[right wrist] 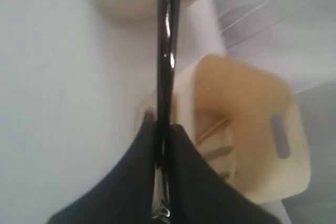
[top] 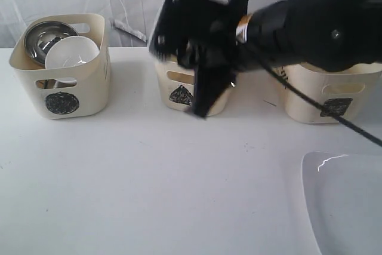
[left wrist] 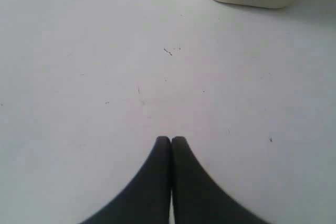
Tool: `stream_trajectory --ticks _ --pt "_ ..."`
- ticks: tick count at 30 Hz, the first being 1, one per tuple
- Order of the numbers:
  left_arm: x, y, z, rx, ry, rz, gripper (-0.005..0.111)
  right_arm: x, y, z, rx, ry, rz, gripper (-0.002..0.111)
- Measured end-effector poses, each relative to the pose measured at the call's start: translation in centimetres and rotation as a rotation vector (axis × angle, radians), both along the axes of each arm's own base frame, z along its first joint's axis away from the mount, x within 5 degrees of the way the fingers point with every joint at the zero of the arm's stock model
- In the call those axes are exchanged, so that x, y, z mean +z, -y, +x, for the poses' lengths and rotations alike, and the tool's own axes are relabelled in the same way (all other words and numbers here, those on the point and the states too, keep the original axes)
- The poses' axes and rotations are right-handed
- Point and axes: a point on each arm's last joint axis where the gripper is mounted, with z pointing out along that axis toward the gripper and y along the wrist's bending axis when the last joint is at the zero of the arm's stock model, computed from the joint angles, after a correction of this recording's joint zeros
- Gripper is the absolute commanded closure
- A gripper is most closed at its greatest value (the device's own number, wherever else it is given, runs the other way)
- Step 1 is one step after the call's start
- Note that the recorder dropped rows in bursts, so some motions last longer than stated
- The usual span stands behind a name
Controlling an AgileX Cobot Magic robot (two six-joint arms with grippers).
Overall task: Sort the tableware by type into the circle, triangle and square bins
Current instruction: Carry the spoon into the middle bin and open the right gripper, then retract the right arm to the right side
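The right pincer [right wrist: 163, 124] is nipped narrow on a thin shiny steel utensil [right wrist: 167, 51], seen edge-on, so fork, spoon or knife I cannot tell; its long end juts well past the fingertips; just beside and below that pincer sits the cream plastic tub marked with a black triangle [top: 179, 95], with what look like pale wooden sticks [right wrist: 212, 128] inside; the cream tub marked with a black circle [top: 59, 91] stands well off to one side of it, the cream tub marked with a black square [top: 325, 100] partly hidden behind its arm, the large white rounded-square plate [top: 346, 201] apart on the white counter [top: 149, 177]; the left pincer [left wrist: 170, 140] is closed on nothing, low over bare counter, the circle tub ahead of it; the hold is a thin pinch near one end, so the utensil may swivel or slide out early; let go off-centre, it could strike the rim and skitter onto the counter; the low arm might also nudge the tub
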Motion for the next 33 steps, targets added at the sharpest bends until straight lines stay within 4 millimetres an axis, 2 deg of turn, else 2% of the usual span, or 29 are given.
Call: stream_trajectory --ticks 3,6,9,13,17,21,23,25,30,33 --pt "0.0 0.0 0.0 0.000 0.000 0.000 0.107 2.4 0.6 1.5 -0.130 0.116 0.343 0.108" --pt "0.0 0.0 0.0 0.000 0.000 0.000 0.107 2.9 1.7 3.6 -0.231 0.154 0.632 0.108" --pt "0.0 0.0 0.0 0.000 0.000 0.000 0.107 1.8 2.6 6.0 -0.288 0.196 0.824 0.108" --pt "0.0 0.0 0.0 0.000 0.000 0.000 0.107 -0.9 3.9 9.0 -0.366 0.232 1.034 0.108" --pt "0.0 0.0 0.0 0.000 0.000 0.000 0.107 -4.3 4.5 11.4 -0.428 0.207 1.086 0.108" --pt "0.0 0.0 0.0 0.000 0.000 0.000 0.107 -7.2 4.0 13.4 -0.442 0.171 1.094 0.108" --pt "0.0 0.0 0.0 0.000 0.000 0.000 0.107 -7.6 3.7 14.2 -0.421 0.182 1.093 0.107" --pt "0.0 0.0 0.0 0.000 0.000 0.000 0.107 -7.7 3.3 15.0 -0.404 0.198 1.098 0.100" --pt "0.0 0.0 0.0 0.000 0.000 0.000 0.107 -8.4 3.3 16.2 -0.423 0.207 1.122 0.073" --pt "0.0 0.0 0.0 0.000 0.000 0.000 0.107 -8.7 3.4 16.4 -0.446 0.196 1.128 0.069"
